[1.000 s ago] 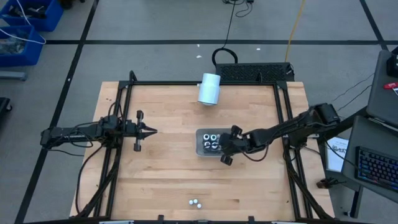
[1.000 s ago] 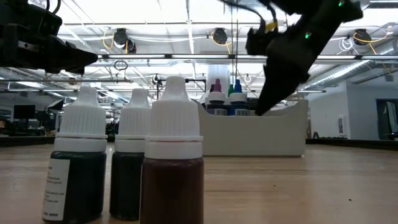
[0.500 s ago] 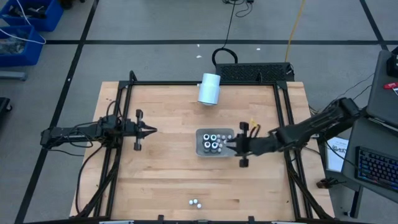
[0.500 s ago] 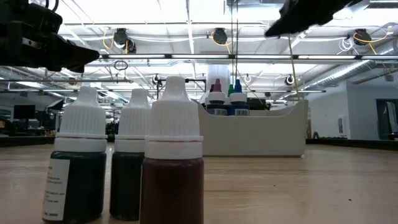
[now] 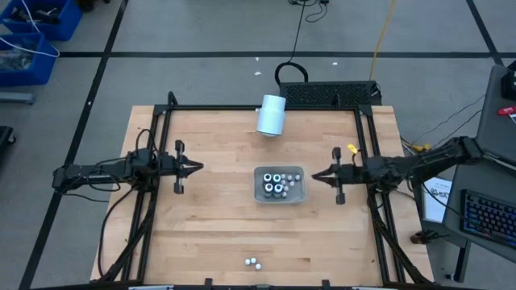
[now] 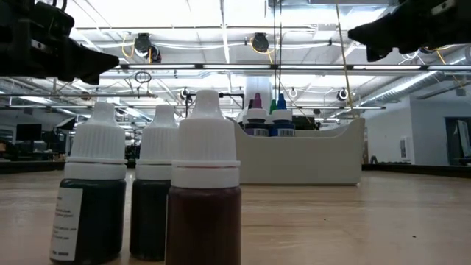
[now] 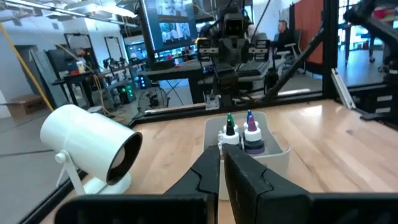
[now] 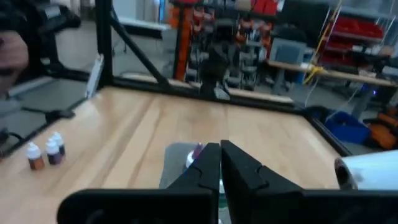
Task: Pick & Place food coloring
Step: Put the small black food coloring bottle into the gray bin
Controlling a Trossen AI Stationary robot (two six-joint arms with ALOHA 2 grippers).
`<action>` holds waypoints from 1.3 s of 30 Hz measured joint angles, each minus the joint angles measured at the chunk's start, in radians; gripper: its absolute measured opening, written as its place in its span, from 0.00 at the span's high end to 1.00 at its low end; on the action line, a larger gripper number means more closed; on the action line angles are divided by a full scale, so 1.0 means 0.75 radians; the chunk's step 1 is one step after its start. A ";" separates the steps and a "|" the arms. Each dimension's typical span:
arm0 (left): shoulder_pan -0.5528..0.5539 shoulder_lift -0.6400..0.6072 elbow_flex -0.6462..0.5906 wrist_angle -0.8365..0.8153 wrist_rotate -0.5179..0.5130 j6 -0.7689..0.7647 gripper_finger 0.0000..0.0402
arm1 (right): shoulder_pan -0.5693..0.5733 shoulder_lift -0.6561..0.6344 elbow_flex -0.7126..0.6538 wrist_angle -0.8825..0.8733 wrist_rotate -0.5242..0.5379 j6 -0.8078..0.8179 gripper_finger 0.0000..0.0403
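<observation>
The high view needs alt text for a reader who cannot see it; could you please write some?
Seen from above, a grey rectangular tray holding small food coloring bottles sits mid-table on pale wood, between two dark arms. The shut left gripper and shut right gripper point at it from either side, both empty. A large white cylinder lies at the far edge; more small bottles stand near the front.

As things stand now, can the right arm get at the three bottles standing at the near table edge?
Probably yes. The right gripper hangs beside the grey tray, jaws shut and empty. Bare wood lies between it and the three bottles, and nothing stands in that path. Its jaws must open first.
</observation>
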 joint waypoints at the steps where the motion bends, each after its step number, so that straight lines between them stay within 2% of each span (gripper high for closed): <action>1: 0.000 0.000 0.000 0.007 0.000 0.000 0.92 | -0.008 -0.047 -0.018 -0.001 -0.003 0.000 1.00; 5: 0.000 0.000 0.000 0.010 -0.001 0.001 0.92 | -0.020 -0.199 -0.077 0.003 -0.005 0.000 0.99; 9: 0.000 0.000 0.000 0.036 -0.042 -0.034 0.92 | -0.020 -0.309 -0.158 0.017 -0.128 -0.003 1.00; 13: -0.002 0.000 0.000 0.035 -0.028 -0.285 0.92 | -0.020 -0.353 -0.262 0.104 -0.131 -0.001 1.00; 15: -0.015 0.000 0.000 0.014 0.018 -0.330 0.92 | -0.020 -0.357 -0.313 0.159 -0.133 -0.006 1.00; 20: -0.063 0.000 0.000 0.003 -0.042 -0.481 0.93 | -0.020 -0.359 -0.378 0.268 -0.131 -0.028 1.00; 23: -0.154 0.035 0.000 0.029 0.011 -0.604 0.97 | -0.020 -0.358 -0.382 0.262 -0.131 -0.043 1.00; 27: -0.372 0.166 0.000 0.147 -0.225 -0.673 0.99 | -0.020 -0.359 -0.383 0.245 -0.132 -0.077 1.00; 30: -0.549 0.341 0.031 0.279 -0.368 -0.728 0.99 | -0.020 -0.358 -0.384 0.220 -0.132 -0.132 1.00; 34: -0.763 0.608 0.217 0.307 -0.576 -0.744 0.99 | -0.020 -0.359 -0.385 0.216 -0.132 -0.171 1.00; 39: -0.935 0.990 0.548 0.174 -0.824 -0.673 0.99 | -0.020 -0.359 -0.386 0.212 -0.132 -0.176 1.00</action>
